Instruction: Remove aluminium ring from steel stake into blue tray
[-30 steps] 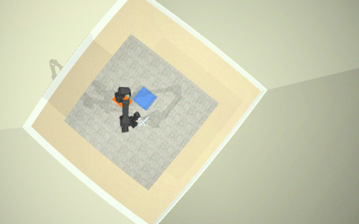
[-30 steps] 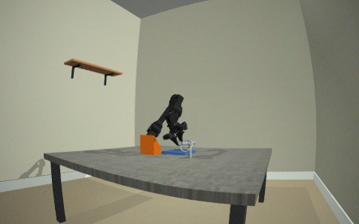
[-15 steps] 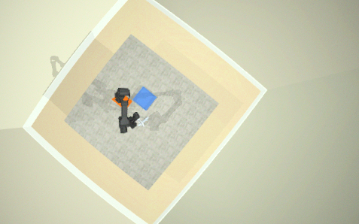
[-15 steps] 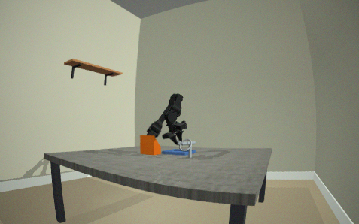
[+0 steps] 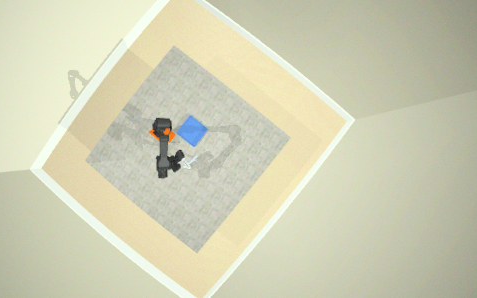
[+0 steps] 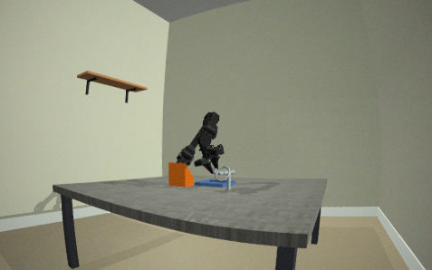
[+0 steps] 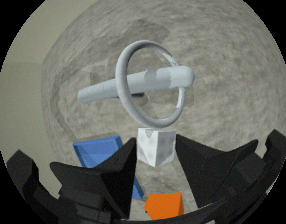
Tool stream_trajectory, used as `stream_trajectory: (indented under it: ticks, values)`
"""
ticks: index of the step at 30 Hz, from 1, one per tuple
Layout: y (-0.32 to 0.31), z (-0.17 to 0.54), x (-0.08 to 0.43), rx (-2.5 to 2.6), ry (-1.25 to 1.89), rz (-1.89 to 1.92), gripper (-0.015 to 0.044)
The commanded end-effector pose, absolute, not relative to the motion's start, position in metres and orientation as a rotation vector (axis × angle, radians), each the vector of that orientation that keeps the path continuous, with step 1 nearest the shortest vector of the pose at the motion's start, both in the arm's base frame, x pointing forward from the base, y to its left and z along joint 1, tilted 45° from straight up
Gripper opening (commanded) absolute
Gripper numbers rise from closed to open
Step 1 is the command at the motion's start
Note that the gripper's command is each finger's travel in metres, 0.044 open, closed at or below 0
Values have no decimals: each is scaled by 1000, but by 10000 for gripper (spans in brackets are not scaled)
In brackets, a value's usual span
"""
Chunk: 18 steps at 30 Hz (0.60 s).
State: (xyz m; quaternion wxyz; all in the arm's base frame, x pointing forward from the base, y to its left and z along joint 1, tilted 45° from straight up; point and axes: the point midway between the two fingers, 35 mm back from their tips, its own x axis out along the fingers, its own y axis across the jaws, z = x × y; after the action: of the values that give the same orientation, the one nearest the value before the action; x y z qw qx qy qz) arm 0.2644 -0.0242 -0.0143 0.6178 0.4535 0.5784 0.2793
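From my wrist feed I see the aluminium ring (image 6: 217, 179) (image 7: 122, 82) tipped up on edge, encircling the cross-bar (image 6: 232, 172) (image 7: 101, 91), which passes through its opening; it is still to be freed from the stake (image 6: 229, 182). The small welded tab (image 7: 155, 147), a pale block at the ring's near edge, is what my end effector (image 5: 182, 159) (image 6: 215, 171) (image 7: 155, 140) has hold of, one dark finger on either side. In the exterior view the ring hangs above the worktop (image 5: 224, 130) (image 6: 248, 210) (image 7: 229, 65), near the upper part of the upright stake. The blue tray (image 5: 192, 131) (image 6: 209, 184) (image 7: 97, 145) lies close by, without the ring in it. Beyond that, an orange block (image 5: 171, 138) (image 6: 180, 175) (image 7: 164, 206) sits by the arm's lower end, and a wooden shelf (image 6: 112, 81) is fixed to the wall.
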Motion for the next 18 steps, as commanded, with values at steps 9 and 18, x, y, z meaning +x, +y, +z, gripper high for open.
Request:
stream_trajectory:
  ticks: [9,18]
  values:
    - [-34,-18,265,1035,1330,643,0]
    - [-37,-21,264,1034,1330,643,0]
